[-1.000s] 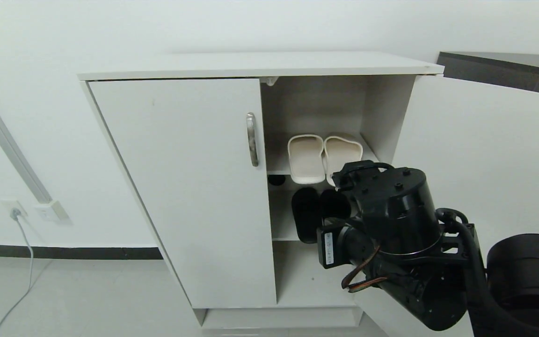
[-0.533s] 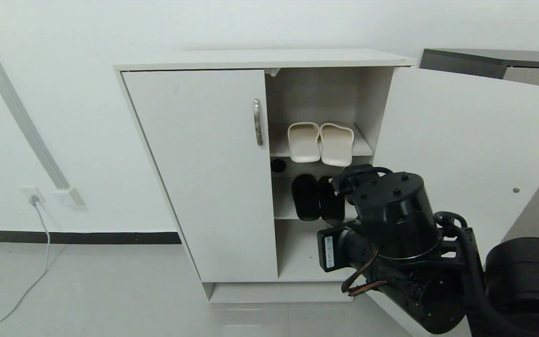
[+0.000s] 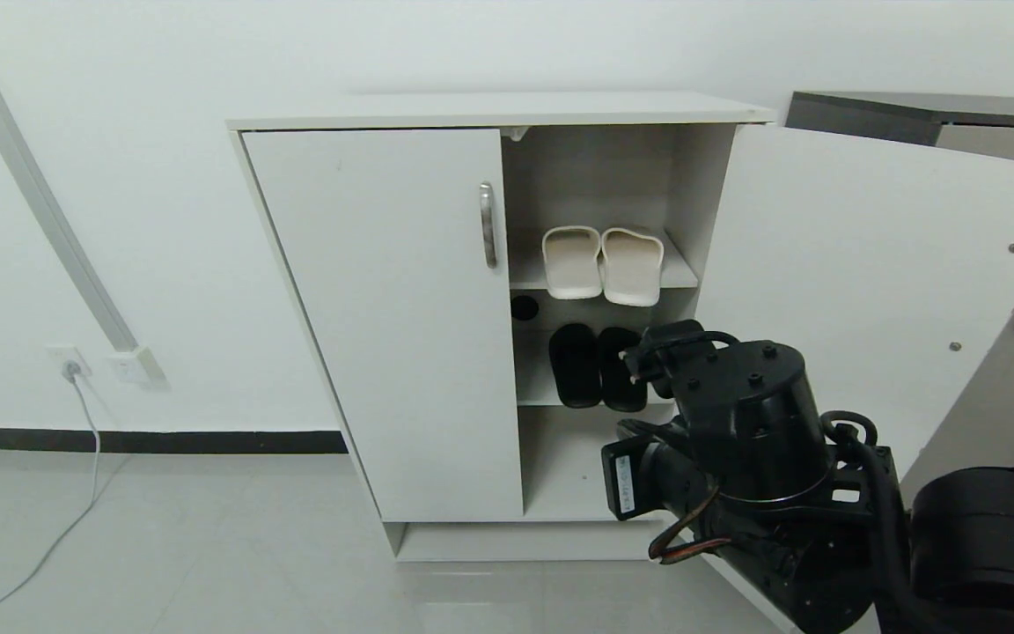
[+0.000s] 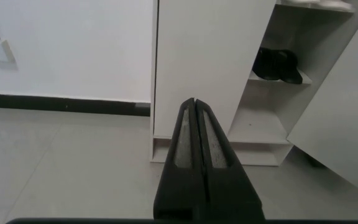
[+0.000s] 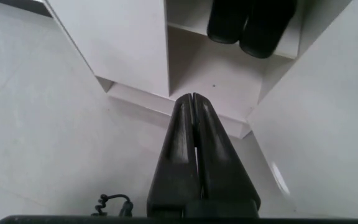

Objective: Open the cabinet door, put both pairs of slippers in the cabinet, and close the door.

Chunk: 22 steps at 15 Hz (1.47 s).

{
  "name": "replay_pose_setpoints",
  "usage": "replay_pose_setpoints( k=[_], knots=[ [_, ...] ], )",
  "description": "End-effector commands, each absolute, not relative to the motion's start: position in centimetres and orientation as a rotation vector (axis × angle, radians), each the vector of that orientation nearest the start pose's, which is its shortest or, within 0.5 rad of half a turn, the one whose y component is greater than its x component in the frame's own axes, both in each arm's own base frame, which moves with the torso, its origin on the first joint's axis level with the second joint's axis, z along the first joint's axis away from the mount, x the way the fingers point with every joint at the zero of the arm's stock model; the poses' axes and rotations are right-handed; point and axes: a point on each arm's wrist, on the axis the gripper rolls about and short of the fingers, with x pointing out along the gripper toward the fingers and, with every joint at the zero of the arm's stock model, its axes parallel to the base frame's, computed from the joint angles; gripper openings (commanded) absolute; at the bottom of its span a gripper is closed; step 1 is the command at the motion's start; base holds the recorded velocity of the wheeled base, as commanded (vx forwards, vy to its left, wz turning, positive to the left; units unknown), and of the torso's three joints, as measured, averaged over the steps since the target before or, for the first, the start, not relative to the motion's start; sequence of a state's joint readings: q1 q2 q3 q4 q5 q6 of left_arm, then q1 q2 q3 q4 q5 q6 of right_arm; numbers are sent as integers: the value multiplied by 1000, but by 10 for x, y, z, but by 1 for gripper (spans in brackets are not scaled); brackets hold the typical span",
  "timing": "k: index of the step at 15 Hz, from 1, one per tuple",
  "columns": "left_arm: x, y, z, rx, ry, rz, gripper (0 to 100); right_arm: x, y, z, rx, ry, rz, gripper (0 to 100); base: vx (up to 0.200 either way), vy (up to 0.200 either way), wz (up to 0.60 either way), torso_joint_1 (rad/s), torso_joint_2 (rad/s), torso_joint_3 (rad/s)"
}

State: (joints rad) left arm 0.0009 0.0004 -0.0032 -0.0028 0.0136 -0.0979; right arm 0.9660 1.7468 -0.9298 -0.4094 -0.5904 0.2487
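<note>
In the head view we see the white slippers (image 3: 602, 262) on the upper shelf (image 3: 683, 277), the black slippers (image 3: 597, 365) at their 6 o'clock and the door (image 3: 868, 282) open at 3 o'clock. The camera has pulled back. In the left wrist view our left tool (image 4: 194, 134) is pressed closed and empty. In the right wrist view our right tool (image 5: 193, 124) is the same.

The white cabinet (image 3: 489, 107) stood against the wall with its right door (image 3: 868, 282) swung wide open and its left door (image 3: 393, 326), which bore an upright metal handle (image 3: 488, 225), shut. Inside the open half, a pair of cream slippers (image 3: 602, 262) lay side by side and touching on the upper shelf, their near ends at its front edge. A pair of black slippers (image 3: 597, 367) lay side by side on the shelf below.
</note>
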Motion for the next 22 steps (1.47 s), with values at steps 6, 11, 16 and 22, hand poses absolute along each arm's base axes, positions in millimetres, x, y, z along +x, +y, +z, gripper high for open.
replay_pose_setpoints(
  k=[6,11,16,22],
  knots=[
    [-23,0,77,-98,-5,15,0,193,254,178,-50,341,322,0,0,0,0,0,0,0],
    [-23,0,77,-98,-5,15,0,196,254,175,-53,346,315,0,0,0,0,3,-55,-53],
    [-23,0,77,-97,-7,15,0,198,255,172,-58,351,311,0,0,0,0,36,-359,-354],
    [-23,0,77,-97,-5,15,0,198,255,172,-58,352,312,0,0,0,0,98,-478,-345]
  ],
)
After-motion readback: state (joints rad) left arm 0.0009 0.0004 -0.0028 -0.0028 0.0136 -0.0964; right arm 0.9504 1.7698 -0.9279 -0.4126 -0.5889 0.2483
